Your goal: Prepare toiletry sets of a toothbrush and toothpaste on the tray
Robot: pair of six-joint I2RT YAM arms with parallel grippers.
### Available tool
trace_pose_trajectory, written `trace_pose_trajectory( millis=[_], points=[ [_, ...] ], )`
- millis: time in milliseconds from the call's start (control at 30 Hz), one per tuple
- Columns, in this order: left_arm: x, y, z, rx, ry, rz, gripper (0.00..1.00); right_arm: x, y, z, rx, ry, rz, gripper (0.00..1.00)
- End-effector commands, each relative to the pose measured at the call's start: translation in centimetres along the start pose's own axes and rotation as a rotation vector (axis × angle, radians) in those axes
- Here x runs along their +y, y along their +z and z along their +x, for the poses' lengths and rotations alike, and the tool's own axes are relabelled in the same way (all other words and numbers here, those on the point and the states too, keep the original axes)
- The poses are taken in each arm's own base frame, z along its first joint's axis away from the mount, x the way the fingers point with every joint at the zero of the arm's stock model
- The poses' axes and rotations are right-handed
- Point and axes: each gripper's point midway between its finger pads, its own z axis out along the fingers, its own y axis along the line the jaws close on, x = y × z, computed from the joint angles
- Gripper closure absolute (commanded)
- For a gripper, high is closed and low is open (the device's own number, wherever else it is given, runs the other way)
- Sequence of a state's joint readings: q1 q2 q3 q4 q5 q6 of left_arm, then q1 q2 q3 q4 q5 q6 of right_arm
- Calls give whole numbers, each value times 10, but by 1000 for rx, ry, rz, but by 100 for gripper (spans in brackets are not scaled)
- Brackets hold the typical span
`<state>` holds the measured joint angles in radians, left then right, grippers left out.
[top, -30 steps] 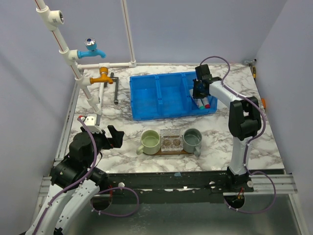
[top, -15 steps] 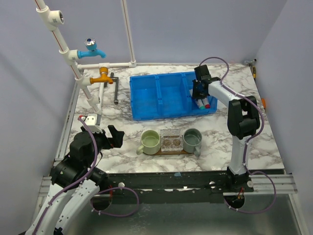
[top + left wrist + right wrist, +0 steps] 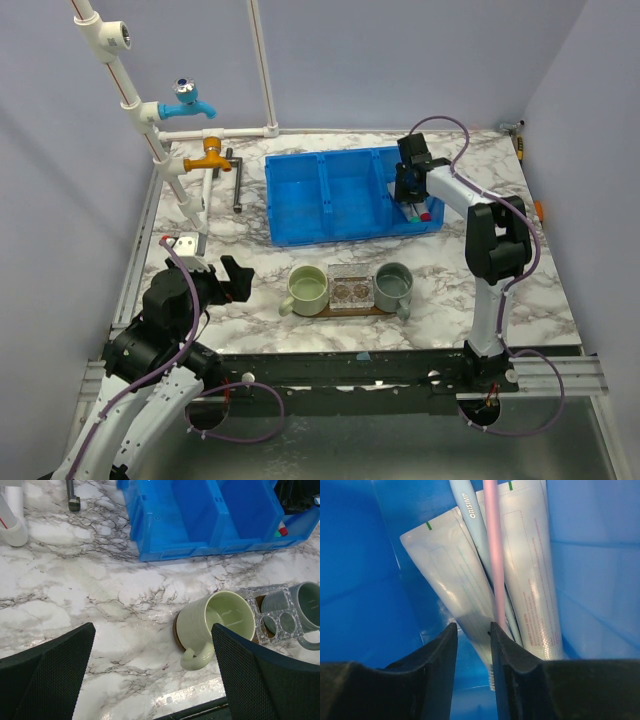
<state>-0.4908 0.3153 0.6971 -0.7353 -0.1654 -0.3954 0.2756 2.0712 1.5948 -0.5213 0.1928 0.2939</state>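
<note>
Two whitish toothpaste tubes (image 3: pixel 450 575) (image 3: pixel 527 565), a pink toothbrush (image 3: pixel 492 545) and a light-blue toothbrush (image 3: pixel 470 515) lie together in the right compartment of the blue bin (image 3: pixel 355 580). My right gripper (image 3: pixel 472 627) is down in that compartment (image 3: pixel 408 195), jaws narrowly open, with the left tube's end and brush bristles between the fingers. The dark-brown tray (image 3: pixel 350 311) lies at the front middle under the mugs; its edge shows in the left wrist view (image 3: pixel 175 630). My left gripper (image 3: pixel 152 630) is wide open and empty at the front left (image 3: pixel 240 280).
On the tray stand a green mug (image 3: pixel 307 288), a clear holder (image 3: pixel 350 290) and a grey-blue mug (image 3: pixel 393 285). The blue bin (image 3: pixel 300 238) sits behind them. White pipes with a blue tap (image 3: pixel 190 100) and an orange tap (image 3: pixel 208 155) stand at the back left, beside a metal tool (image 3: pixel 237 180).
My right gripper has shifted slightly within the bin's right compartment. The left arm has not moved.
</note>
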Motion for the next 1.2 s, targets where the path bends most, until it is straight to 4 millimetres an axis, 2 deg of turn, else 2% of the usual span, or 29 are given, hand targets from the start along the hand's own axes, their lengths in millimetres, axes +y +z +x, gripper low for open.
trace_pose_trajectory(
  millis=[0, 433, 1000, 1167],
  points=[
    [3, 0, -1, -14, 1, -13, 1, -14, -8, 11, 28, -27, 53, 62],
    [2, -1, -2, -18, 1, -5, 1, -9, -3, 37, 116, -57, 6, 53],
    [2, 0, -1, -14, 0, -8, 1, 11, 6, 47, 156, -71, -46, 52],
    [2, 0, -1, -14, 1, -8, 1, 13, 6, 45, 157, -70, -52, 55]
  ],
)
